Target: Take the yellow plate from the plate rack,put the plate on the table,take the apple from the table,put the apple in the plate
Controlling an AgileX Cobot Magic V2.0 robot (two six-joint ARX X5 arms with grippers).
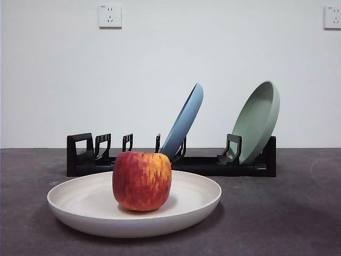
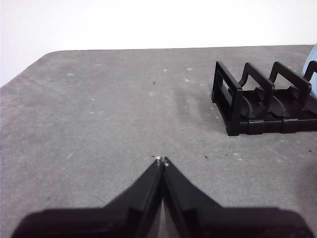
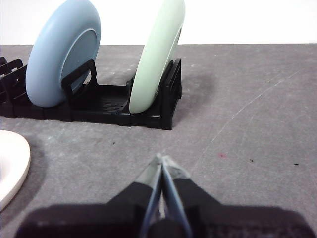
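Right gripper (image 3: 162, 161) over bare table (image 3: 247, 99), jaws closed, tips touching. Rack (image 3: 106, 106) ahead holds blue plate (image 3: 62, 54) and green plate (image 3: 156, 54), both upright, tilted. Yellow plate (image 3: 12, 166) edge at side.

I find no readable text, label, brand, number or sign anywhere in my views. The two white wall sockets (image 1: 110, 15) at the upper left and upper right of the front view carry only their pin holes, no lettering I can make out. The apple (image 1: 141, 180), the yellow plate (image 1: 96, 205), the plate rack (image 1: 80, 154) and the table (image 1: 298, 213) bear no markings.
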